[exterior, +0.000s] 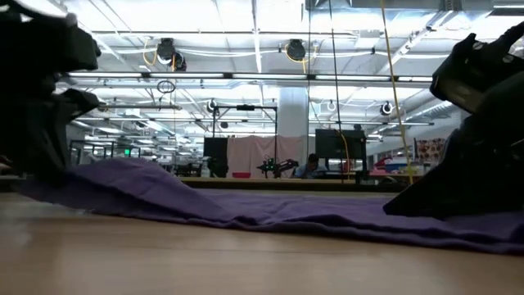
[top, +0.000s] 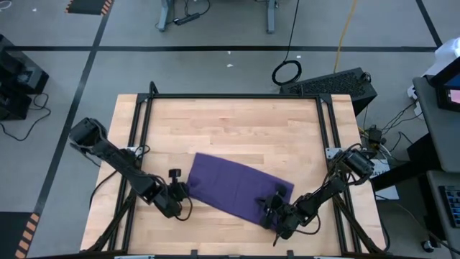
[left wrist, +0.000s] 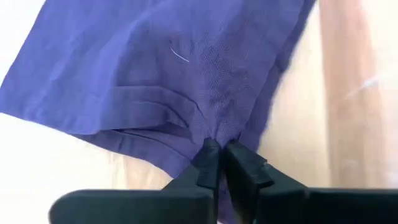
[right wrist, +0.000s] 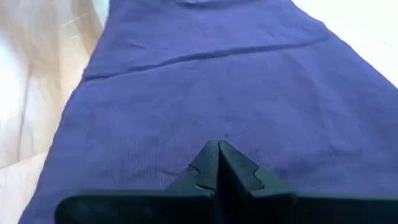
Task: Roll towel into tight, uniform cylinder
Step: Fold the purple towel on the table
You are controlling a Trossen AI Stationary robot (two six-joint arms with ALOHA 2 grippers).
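The towel (top: 237, 187) lies spread on the tabletop (top: 230, 122), in the lower middle of the high view. It is purple and sits a little slanted, with its left end higher in the frame than its right end. It is mostly flat, not rolled, with some soft folds near the left corner.

The left gripper (top: 180, 191) is at the left edge of the towel, in the lower left part of the high view. In the left wrist view the 2 fingers (left wrist: 208, 163) are pressed together on a pinch of the cloth, and wrinkles spread out from that point. The towel corner is a little raised there, as the low view shows on its left side (exterior: 131, 176).

The right gripper (top: 274, 208) is at the lower right corner of the towel in the high view. In the right wrist view its fingers (right wrist: 208, 163) are together, tips down on the purple cloth (right wrist: 211, 93). I cannot tell if any cloth is caught between them.

In the low view a person (exterior: 311, 166) sits far behind the tabletop, in the room.
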